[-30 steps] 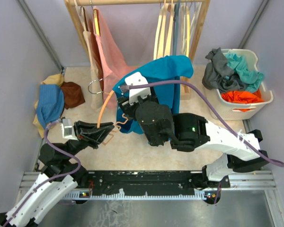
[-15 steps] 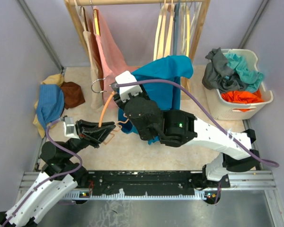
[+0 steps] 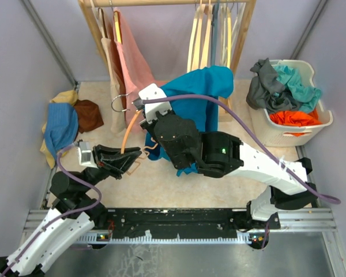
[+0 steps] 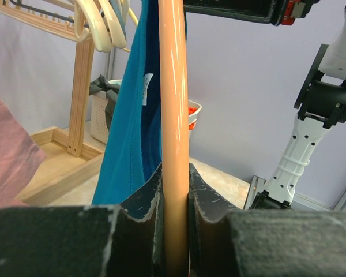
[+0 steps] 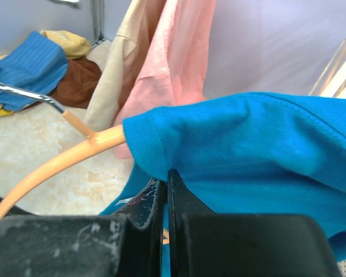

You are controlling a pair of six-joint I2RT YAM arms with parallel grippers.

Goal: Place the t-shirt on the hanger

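The orange-tan hanger [image 3: 130, 128] stands tilted over the floor, its metal hook [image 3: 120, 101] at the top. My left gripper [image 4: 175, 184] is shut on one arm of the hanger [image 4: 174, 115]; from above, that gripper [image 3: 127, 158] is at the hanger's lower end. The teal-blue t-shirt [image 3: 205, 86] drapes over the other arm, with its white label [image 4: 147, 89] showing. My right gripper [image 5: 167, 179] is shut on the ribbed collar of the t-shirt [image 5: 248, 144], right beside where the hanger [image 5: 63, 158] enters the neck opening. Part of that gripper shows in the top view.
A wooden rack [image 3: 242, 34] at the back holds a pink garment [image 3: 132, 57] and cream hangers [image 3: 202, 40]. A white basket [image 3: 323, 124] of clothes stands at the right. Blue cloth [image 3: 60, 127] and brown cloth [image 3: 87, 114] lie piled at the left wall.
My right arm has swung left toward the hanger's neck and its jaws have closed on the t-shirt collar. The left gripper has kept its hold on the hanger without moving.
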